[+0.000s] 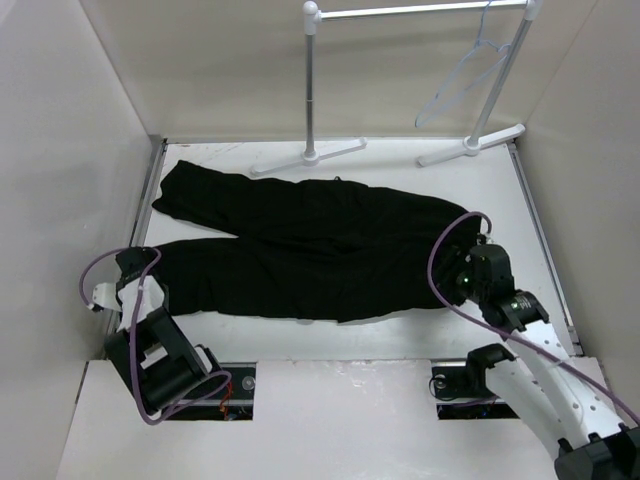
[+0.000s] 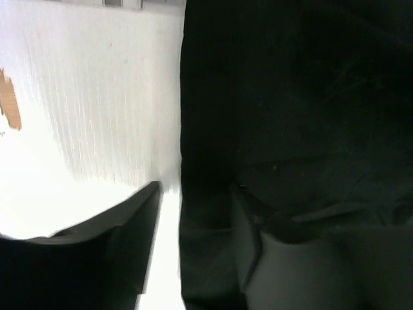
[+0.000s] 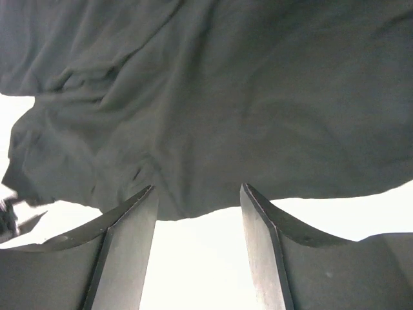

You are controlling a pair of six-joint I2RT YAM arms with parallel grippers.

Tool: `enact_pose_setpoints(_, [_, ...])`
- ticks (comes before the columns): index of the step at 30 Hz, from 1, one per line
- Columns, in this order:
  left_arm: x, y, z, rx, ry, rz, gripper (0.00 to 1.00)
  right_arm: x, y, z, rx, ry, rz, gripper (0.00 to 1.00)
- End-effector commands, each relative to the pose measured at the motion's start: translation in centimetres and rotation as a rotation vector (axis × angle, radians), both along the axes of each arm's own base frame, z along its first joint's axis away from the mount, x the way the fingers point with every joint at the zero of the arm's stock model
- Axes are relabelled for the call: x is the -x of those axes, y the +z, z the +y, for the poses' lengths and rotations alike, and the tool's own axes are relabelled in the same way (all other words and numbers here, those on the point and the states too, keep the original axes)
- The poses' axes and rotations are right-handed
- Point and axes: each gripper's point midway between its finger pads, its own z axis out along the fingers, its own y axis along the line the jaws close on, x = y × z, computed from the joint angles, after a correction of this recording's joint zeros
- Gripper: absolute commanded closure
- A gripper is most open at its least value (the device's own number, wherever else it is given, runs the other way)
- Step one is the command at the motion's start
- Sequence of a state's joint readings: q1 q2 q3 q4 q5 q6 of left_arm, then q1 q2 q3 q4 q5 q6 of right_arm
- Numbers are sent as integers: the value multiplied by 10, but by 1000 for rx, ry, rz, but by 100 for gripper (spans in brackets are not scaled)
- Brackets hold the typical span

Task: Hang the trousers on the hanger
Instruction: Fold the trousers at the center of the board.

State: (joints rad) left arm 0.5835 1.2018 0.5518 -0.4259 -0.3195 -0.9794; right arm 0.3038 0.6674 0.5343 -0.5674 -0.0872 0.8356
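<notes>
Right end effector parted near trousers.

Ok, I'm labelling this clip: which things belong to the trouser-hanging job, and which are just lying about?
Job: trousers; hanger.
Just there: clothes rack, which the hanger hangs from; table.

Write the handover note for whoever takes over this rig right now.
Left gripper: open, jaws straddling a leg edge of the large black soft-fabric trousers, not clamped.
Right gripper: open, fingertips just short of the waist-end edge, holding nothing.
Trousers: spread flat on the white table.
Thin pale triangular hanger: hanging on the white metal rack, far right, untouched.
Done: nothing gripped or placed.
Left: grip the trousers, fetch the hanger, drape them over it.
</notes>
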Motion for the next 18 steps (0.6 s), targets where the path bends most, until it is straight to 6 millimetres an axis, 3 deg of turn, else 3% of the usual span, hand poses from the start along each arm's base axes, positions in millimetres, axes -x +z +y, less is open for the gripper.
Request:
enact_pose_setpoints(1, [-4, -8, 3, -1, 63, -20, 68, -1, -6, -16, -13, -90, 18, 40])
enact_pose_setpoints(3, [-10, -2, 6, -20, 54, -50, 81, -2, -17, -38, 10, -212, 73, 39])
enact_pose_setpoints(5, [-25, 19, 10, -63, 27, -116, 88, 0, -26, -59, 54, -316, 137, 39])
enact_pose_setpoints(8, [-44, 57, 14, -137, -45, -182, 91, 4, -41, -90, 118, -460, 235, 45])
enact_pose_setpoints(11, [-44, 75, 10, -177, -69, -202, 92, 10, -47, -110, 139, -563, 300, 49])
enact_pose_setpoints(16, [-46, 69, 2, -171, -96, -202, 92, 14, -60, -127, 188, -653, 364, 55])
enact_pose_setpoints(18, [-49, 64, 2, -171, -103, -198, 93, 6, -62, -129, 183, -673, 355, 55])
